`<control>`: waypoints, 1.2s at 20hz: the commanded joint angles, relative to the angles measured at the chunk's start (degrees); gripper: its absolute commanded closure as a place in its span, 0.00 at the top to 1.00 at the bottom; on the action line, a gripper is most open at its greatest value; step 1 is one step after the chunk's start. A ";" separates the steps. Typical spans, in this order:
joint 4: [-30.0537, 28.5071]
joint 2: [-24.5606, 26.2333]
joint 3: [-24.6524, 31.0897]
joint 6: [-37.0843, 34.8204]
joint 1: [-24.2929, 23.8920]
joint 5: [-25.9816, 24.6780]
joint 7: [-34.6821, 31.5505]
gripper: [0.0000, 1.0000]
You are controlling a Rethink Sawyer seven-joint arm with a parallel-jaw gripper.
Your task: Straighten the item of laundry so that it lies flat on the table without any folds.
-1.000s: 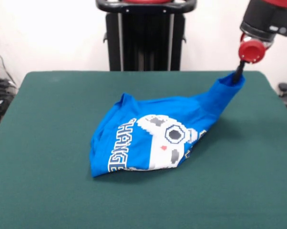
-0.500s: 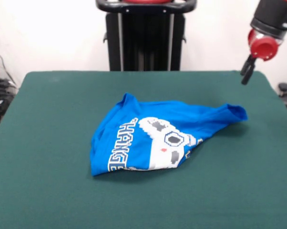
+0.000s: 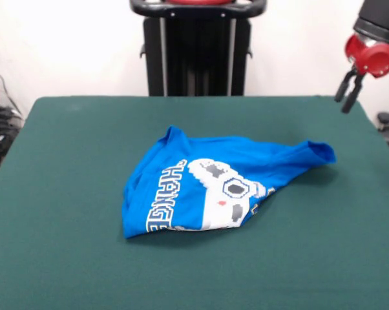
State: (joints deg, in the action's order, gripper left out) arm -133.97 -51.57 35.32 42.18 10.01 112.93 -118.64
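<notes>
- T-shirt [image 3: 214, 190]: bright blue, with a white pixel graphic and outlined block lettering. It sits a little right of the frame's centre, resting entirely on the surface, with nothing holding it.
- Lie of the T-shirt: bunched into a rough wedge. The broad lettered end points to the lower left; a narrow tongue of cloth runs out to the right and ends in a rolled edge at about mid-height. The graphic is creased and partly tucked under at its lower right, so there are layers doubled beneath. Not flat.
- Surface [image 3: 65, 258]: dark green cloth covering, filling most of the frame. There is bare room on every side of the T-shirt, enough to spread it whichever way it is drawn.
- Hand [image 3: 347, 95]: at the upper right of the frame, below a red wrist, well above the surface and well apart from the T-shirt. Its two dark fingers [image 3: 353, 97] hang down with a small gap between them and nothing in it.
- Task standing, by judgement: unfinished. The stretched tongue at the right suggests drawing out from that corner; the folded lower-left bulk looks the likeliest place for a further pull, away from the centre.
- Risk, by judgement: a grip that catches both layers would drag the fold along rather than open it.
</notes>
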 commanded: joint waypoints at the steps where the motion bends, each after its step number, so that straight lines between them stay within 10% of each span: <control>1: -4.67 5.06 0.37 1.78 -0.91 -3.85 18.75 1.00; 8: -6.07 7.71 2.26 -1.36 -6.55 -8.33 45.36 1.00; 14: -7.51 6.58 3.09 -5.33 -9.28 -9.30 51.72 1.00; 24: -0.16 5.26 11.00 0.73 -17.38 3.72 67.99 1.00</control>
State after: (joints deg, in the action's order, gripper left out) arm -136.51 -49.08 38.27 42.19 -4.71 110.05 -70.20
